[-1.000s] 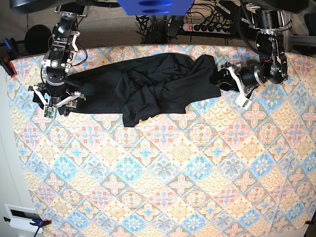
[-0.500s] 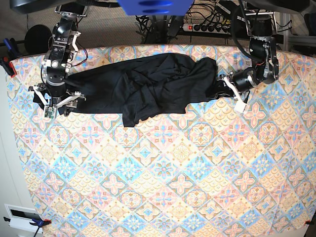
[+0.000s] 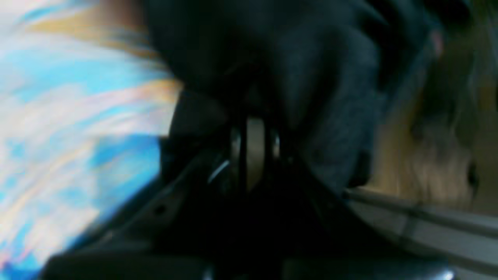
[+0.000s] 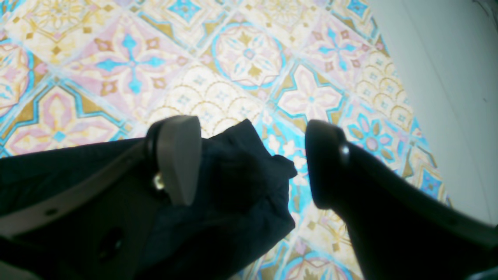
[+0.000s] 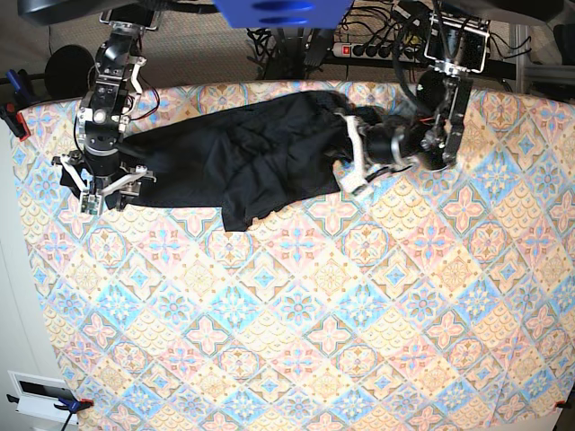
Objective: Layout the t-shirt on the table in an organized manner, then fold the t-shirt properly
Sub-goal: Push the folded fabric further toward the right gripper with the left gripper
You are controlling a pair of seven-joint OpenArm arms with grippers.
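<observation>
The left gripper (image 5: 350, 154), a black two-fingered claw with pale finger pads, is clamped tight on a fold of the plain black long-sleeved t-shirt (image 5: 243, 157) of thin, soft fabric. In the left wrist view the picture is badly smeared, so the pinch itself can only just be made out: the two finger stems sit almost together with dark cloth (image 3: 319, 97) bunched over and around them. In the base view that claw lies at the shirt's right-hand end, its arm stretched low across the cloth-covered table (image 5: 296, 332), whose covering is patterned in pastel pink, blue and cream diamond tiles with floral motifs.

The right gripper (image 4: 253, 163), of the same black build with one grey pad (image 4: 179, 155) facing the camera, stands with its jaws spread wide. A crumpled black corner of the shirt (image 4: 241, 186) lies on the table between the two fingers, and neither pad presses on it. In the base view this claw (image 5: 101, 187) hangs over the shirt's left-hand end near the table's left edge.

The shirt lies rumpled and stretched sideways along the far part of the table, one flap hanging toward the near side. Behind the table's far edge run a white power strip (image 5: 377, 50) and tangled black cables (image 5: 278, 40).
</observation>
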